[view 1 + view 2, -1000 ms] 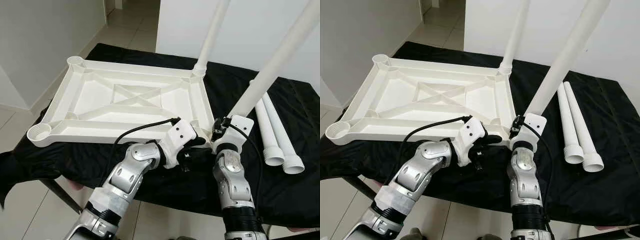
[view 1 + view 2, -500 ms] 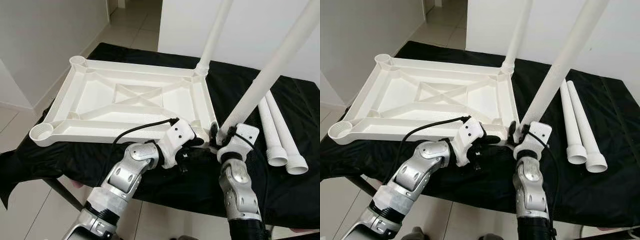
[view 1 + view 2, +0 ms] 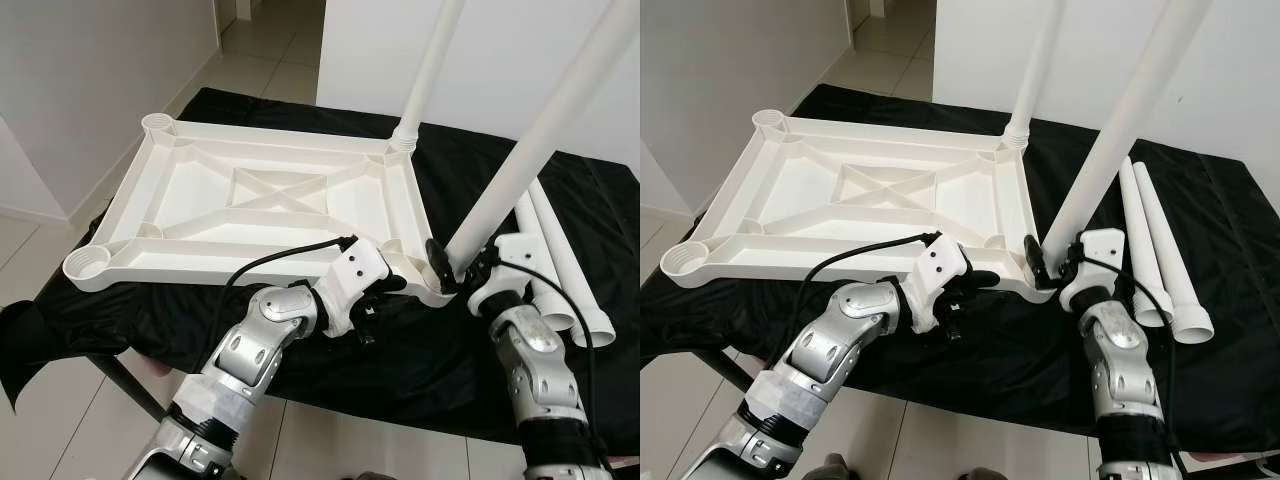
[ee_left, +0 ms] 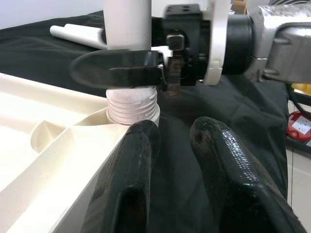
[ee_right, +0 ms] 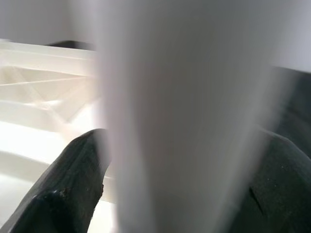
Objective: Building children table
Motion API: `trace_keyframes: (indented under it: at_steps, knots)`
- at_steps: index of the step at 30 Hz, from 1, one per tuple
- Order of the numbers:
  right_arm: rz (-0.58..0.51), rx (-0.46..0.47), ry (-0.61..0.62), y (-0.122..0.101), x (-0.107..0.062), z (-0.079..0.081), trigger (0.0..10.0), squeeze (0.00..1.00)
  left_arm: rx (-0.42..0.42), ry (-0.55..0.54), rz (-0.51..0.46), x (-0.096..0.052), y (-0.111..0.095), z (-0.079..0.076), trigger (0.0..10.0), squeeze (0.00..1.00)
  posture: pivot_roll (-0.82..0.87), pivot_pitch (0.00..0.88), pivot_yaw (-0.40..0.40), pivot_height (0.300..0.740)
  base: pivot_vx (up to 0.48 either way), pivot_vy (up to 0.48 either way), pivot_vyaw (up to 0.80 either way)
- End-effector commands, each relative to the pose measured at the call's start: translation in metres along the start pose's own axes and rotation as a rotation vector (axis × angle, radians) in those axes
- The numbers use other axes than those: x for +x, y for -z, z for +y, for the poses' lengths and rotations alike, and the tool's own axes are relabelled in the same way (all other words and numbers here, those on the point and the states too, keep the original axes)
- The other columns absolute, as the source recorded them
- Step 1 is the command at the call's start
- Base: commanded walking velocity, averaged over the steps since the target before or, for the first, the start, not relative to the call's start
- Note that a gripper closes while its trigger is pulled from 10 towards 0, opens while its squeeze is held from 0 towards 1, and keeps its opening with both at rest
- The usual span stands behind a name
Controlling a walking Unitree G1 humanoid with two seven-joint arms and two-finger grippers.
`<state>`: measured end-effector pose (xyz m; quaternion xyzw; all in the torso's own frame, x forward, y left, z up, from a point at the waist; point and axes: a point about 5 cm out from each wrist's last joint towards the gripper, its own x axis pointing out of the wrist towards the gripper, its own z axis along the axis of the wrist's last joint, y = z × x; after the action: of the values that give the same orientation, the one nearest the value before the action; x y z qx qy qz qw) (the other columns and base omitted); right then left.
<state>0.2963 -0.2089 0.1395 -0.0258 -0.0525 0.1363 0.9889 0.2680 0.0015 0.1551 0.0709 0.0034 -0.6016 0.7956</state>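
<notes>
A white plastic tabletop [image 3: 200, 190] lies upside down on a black cloth. One white leg [image 3: 428, 70] stands upright in its far right corner socket. A second leg [image 3: 545, 130] leans over the near right corner, and my right gripper [image 3: 452, 268] is open around it just above its foot. In the left wrist view, its threaded end [image 4: 132, 104] sits in the corner socket, with a right finger [image 4: 121, 68] across it. My left gripper [image 3: 385, 290] rests against the tabletop's near rim beside that corner. Its fingers [image 4: 131, 170] are slightly apart over black cloth.
Two spare white legs [image 3: 560, 270] lie side by side on the cloth at the right. The near [image 3: 85, 265] and far [image 3: 155, 122] left corner sockets hold nothing. Tiled floor [image 3: 260, 60] and white walls surround the table, whose front edge is close to me.
My right forearm has swung out to the right, the fingers open around the leg, whose foot stays at the near right corner. The left arm has not moved.
</notes>
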Motion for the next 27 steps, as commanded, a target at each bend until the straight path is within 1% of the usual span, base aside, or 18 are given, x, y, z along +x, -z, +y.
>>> trace_keyframes:
  at_steps: [1,4,5,7,9,10,11,12,15,16,18,23,24,26,27]
  knots:
    - [0.014,0.007,-0.032,0.004,0.000,0.001,10.0,0.00,0.015,0.001,-0.005,0.003,-0.003,-0.002,10.0,0.00,0.03,0.000,-0.055,0.740,0.000,0.000,0.00]
    - [0.047,-0.028,-0.149,0.006,0.008,0.002,10.0,0.00,0.018,-0.004,-0.008,0.005,-0.004,-0.003,10.0,0.00,0.04,0.000,-0.065,0.740,0.000,0.000,0.00]
    - [0.047,-0.028,-0.149,0.006,0.008,0.002,10.0,0.00,0.018,-0.004,-0.008,0.005,-0.004,-0.003,10.0,0.00,0.04,0.000,-0.065,0.740,0.000,0.000,0.00]
    - [0.068,-0.038,-0.203,0.007,0.011,0.002,10.0,0.00,0.018,-0.010,-0.009,0.005,-0.004,-0.003,10.0,0.00,0.04,0.000,-0.065,0.740,0.000,0.000,0.00]
    - [0.068,-0.038,-0.203,0.007,0.011,0.002,10.0,0.00,0.018,-0.010,-0.009,0.005,-0.004,-0.003,10.0,0.00,0.04,0.000,-0.065,0.740,0.000,0.000,0.00]
    - [0.071,-0.037,-0.208,0.008,0.011,0.001,6.2,0.00,0.018,-0.012,-0.010,0.005,-0.004,-0.003,10.0,0.00,0.05,0.000,-0.070,0.740,0.000,0.000,0.00]
    - [0.071,-0.037,-0.208,0.008,0.011,0.001,6.2,0.00,0.018,-0.012,-0.010,0.005,-0.004,-0.003,10.0,0.00,0.05,0.000,-0.070,0.740,0.000,0.000,0.00]
    - [0.075,-0.036,-0.217,0.009,0.010,-0.001,0.0,0.00,0.018,-0.014,-0.009,0.005,-0.004,-0.003,10.0,0.00,0.05,0.000,-0.072,0.740,0.000,0.000,0.00]
    - [0.077,-0.034,-0.223,0.010,0.010,-0.002,0.0,0.00,0.019,-0.015,-0.009,0.005,-0.004,-0.003,10.0,0.00,0.05,0.000,-0.072,0.740,0.000,0.000,0.00]
    - [0.088,-0.013,-0.226,0.013,0.008,-0.004,0.0,0.00,0.019,-0.017,-0.010,0.005,-0.004,-0.003,10.0,0.00,0.05,0.000,-0.074,0.740,0.000,0.000,0.00]
    - [0.088,-0.013,-0.226,0.013,0.008,-0.004,0.0,0.00,0.019,-0.017,-0.010,0.005,-0.004,-0.003,10.0,0.00,0.05,0.000,-0.074,0.740,0.000,0.000,0.00]
    - [0.110,0.017,-0.221,0.021,0.001,-0.006,0.0,0.00,0.018,-0.014,-0.011,0.005,-0.004,-0.005,10.0,0.00,0.05,0.000,-0.071,0.740,0.000,0.000,0.00]
    - [0.120,0.034,-0.212,0.024,-0.002,-0.005,6.8,0.00,0.018,-0.011,-0.011,0.005,-0.003,-0.005,10.0,0.00,0.04,0.000,-0.069,0.740,0.000,0.000,0.00]
    - [0.120,0.034,-0.212,0.024,-0.002,-0.005,6.8,0.00,0.018,-0.011,-0.011,0.005,-0.003,-0.005,10.0,0.00,0.04,0.000,-0.069,0.740,0.000,0.000,0.00]
    - [0.126,0.054,-0.205,0.028,-0.004,-0.004,10.0,0.00,0.018,-0.007,-0.010,0.005,-0.003,-0.006,10.0,0.00,0.04,0.000,-0.067,0.740,0.000,0.000,0.00]
